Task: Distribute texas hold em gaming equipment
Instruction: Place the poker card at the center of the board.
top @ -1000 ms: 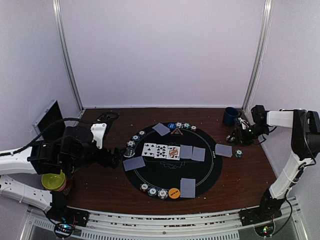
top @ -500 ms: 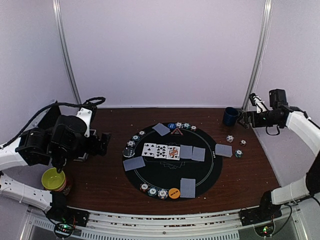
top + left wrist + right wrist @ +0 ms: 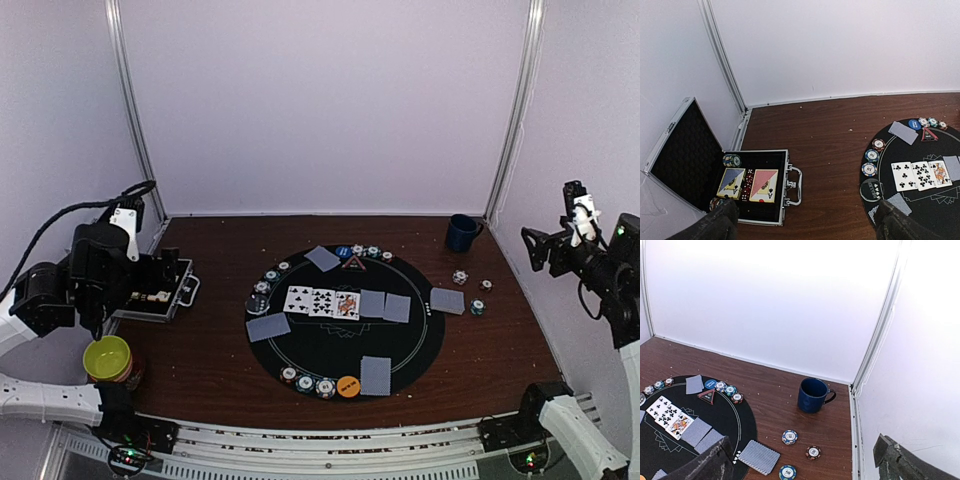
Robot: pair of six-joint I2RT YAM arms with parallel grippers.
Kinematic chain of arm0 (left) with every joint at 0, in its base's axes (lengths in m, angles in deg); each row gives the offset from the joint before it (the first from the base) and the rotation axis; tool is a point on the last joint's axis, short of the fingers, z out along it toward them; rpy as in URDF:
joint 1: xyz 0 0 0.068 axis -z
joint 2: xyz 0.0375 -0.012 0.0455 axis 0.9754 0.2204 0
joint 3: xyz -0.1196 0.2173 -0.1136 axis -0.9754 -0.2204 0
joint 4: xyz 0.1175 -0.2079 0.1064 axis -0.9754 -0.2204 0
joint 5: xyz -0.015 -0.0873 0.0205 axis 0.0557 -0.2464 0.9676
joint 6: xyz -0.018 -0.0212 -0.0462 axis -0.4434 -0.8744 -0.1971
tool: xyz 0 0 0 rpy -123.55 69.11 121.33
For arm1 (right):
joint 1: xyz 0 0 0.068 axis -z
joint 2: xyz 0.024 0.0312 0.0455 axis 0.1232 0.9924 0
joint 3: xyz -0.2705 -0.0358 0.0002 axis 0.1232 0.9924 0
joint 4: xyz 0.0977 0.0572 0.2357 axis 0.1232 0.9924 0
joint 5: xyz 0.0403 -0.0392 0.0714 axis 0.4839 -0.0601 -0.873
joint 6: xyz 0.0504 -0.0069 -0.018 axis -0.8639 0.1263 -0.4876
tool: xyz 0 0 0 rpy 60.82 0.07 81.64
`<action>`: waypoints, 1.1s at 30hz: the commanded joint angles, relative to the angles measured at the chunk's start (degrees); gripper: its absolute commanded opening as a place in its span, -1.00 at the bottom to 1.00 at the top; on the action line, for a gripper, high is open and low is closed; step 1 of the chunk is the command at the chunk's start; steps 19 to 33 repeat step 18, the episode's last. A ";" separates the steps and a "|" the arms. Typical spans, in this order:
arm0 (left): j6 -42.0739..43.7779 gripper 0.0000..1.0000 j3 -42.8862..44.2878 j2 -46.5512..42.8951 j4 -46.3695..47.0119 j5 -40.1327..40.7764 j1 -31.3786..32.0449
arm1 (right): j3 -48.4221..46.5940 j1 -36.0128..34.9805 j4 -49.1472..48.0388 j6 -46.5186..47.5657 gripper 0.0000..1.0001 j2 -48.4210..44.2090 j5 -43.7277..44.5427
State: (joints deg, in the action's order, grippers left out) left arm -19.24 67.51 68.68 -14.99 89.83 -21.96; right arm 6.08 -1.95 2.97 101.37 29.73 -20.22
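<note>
top external, grey-blue-backed playing cards [image 3: 375, 375], striped round poker chips [image 3: 305, 382]

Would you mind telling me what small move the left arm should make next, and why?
Probably lower the open left claw toward the open case: the claw is empty and faces it, and a chip stack lies inside beside two card decks.
</note>
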 commanded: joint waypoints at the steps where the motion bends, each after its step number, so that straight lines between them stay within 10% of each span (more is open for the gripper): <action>1: 4.81 0.96 -4.27 -4.79 6.87 -1.18 -0.38 | 1.66 -0.20 2.39 -1.79 1.00 -6.33 -1.01; 13: 13.51 0.96 -12.26 -12.12 12.60 -16.60 -4.06 | 7.68 0.06 -1.58 -4.95 1.00 -10.07 -4.23; 33: 13.59 0.96 -12.92 -13.89 13.15 -17.03 -5.08 | 8.66 0.06 -1.97 -5.46 1.00 -11.74 -2.07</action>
